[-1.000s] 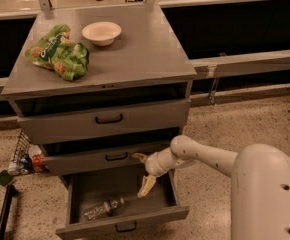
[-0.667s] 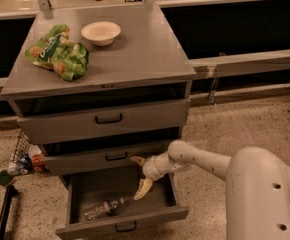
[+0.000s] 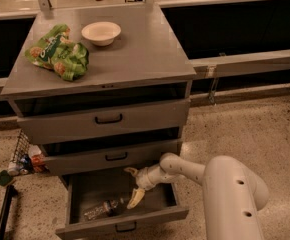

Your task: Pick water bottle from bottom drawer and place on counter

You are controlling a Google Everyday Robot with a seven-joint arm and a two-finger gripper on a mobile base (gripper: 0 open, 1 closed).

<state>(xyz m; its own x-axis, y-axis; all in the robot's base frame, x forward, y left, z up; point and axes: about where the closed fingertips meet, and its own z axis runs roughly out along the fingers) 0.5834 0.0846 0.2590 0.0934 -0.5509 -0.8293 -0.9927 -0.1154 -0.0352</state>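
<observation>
Drawer at the bottom (image 3: 155,218) is pulled wide open, so the arm can get in from above. The water bottle (image 3: 102,209) lies flat on its side on the drawer floor, near the front and a bit to the left. It is clear and crinkly, so I think it would squash if pinched too hard.

The robot's white arm (image 3: 185,168) bends in from the right. Its hand (image 3: 133,185) hangs inside the drawer, just beside the bottle's right end. The two yellowish fingers (image 3: 135,199) are spread apart, one high and one low by the bottle. I cannot tell if the low tip touches it. I think they are spread so the bottle can fit between them. Nothing is in the hand.

Up top, the grey tabletop (image 3: 140,59) holds a white bowl (image 3: 101,33) and a green snack bag (image 3: 59,53) on its left side. The right side looks like the best spot for the bottle. I guess the hand must slide left and lower, then close gently.
</observation>
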